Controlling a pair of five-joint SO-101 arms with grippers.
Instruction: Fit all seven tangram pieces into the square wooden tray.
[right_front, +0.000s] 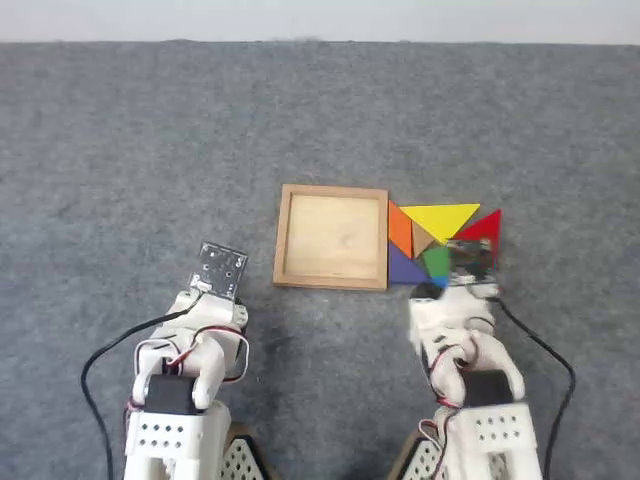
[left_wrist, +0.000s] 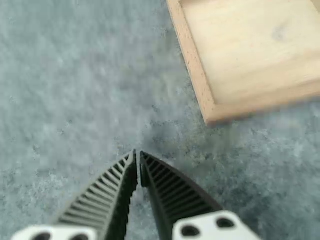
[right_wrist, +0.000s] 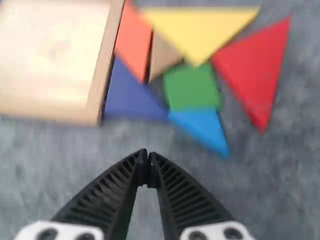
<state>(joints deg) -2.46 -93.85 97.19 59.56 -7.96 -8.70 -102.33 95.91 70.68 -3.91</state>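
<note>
Right hand (right_wrist: 147, 155) near pieces (right_wrist: 192, 87) abutting tray (right_wrist: 106, 60) edge

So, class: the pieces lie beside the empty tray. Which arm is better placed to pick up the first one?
Likely the right. The right gripper hangs just short of the pieces, clustered on its side of the tray. The left gripper sits across the tray from them.

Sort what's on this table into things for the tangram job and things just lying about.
For the job:
- wooden tray
- orange piece
- yellow triangle
- red triangle
- tan triangle
- green piece
- dark blue triangle
- light blue triangle

Just there:
- grey mat under everything
</note>
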